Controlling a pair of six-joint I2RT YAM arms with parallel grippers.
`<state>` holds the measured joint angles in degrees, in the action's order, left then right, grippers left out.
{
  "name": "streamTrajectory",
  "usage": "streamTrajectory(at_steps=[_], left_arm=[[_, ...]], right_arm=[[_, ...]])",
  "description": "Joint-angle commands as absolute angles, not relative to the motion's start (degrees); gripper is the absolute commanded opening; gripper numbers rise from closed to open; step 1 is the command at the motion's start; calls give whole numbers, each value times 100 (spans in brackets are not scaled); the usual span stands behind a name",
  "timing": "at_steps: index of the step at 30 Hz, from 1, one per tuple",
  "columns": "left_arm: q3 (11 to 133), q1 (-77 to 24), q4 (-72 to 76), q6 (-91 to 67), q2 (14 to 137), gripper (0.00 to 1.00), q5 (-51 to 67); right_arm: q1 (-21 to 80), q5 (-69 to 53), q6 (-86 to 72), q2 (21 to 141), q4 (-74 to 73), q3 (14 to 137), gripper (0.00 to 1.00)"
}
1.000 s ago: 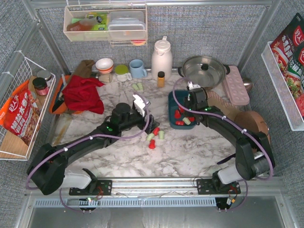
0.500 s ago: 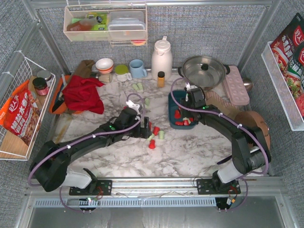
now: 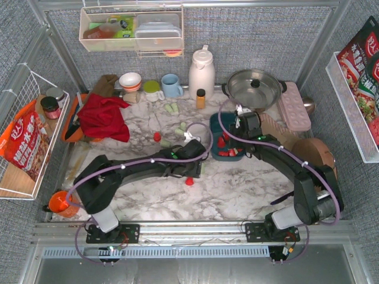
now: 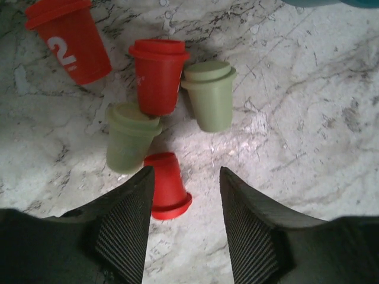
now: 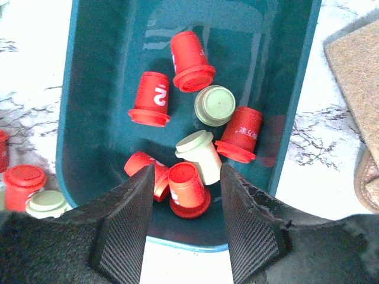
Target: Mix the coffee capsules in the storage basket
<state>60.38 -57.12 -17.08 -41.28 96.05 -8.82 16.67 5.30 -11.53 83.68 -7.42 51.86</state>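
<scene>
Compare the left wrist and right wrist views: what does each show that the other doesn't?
Left wrist only: five coffee capsules loose on the marble tabletop, one red capsule lying between the left gripper's open fingers. Right wrist only: the storage basket's inside, holding five red and two green capsules, below the open right gripper, plus a woven mat. Both: red and green capsules on marble.

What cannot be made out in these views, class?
Top view: the left arm covers the left fingers and any capsules beneath.
Left wrist view: the top edge cuts off all but a sliver of the storage basket.
Right wrist view: the right fingers hide parts of the basket's near rim.
Top view: print on the coffee capsules is too small.
</scene>
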Motion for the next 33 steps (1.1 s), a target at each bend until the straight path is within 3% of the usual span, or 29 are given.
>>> streamTrajectory(at_steps=[1,12,17,27,33], left_arm=[[6632,-5891,-2441,-4303,10152,56,-1349],[7069,-6138,-3324,-4720,10359,54,-1861],[7183,-6242,-3601,-4853,10263,58,-2089],[6628,-6284,-3102,-4898,10257,61,-1871],[6615,-6286,-2877,-4796,10502,52,-1740]], right_arm=[[1599,290,-1274,8201,-542,5121,52],[1503,-3,-1410,8043,-475,5053,52],[1485,-85,-1433,8075,-475,5056,52],[1477,-125,-1433,8095,-477,5071,52],[1468,-158,-1446,8113,-475,5070,52]])
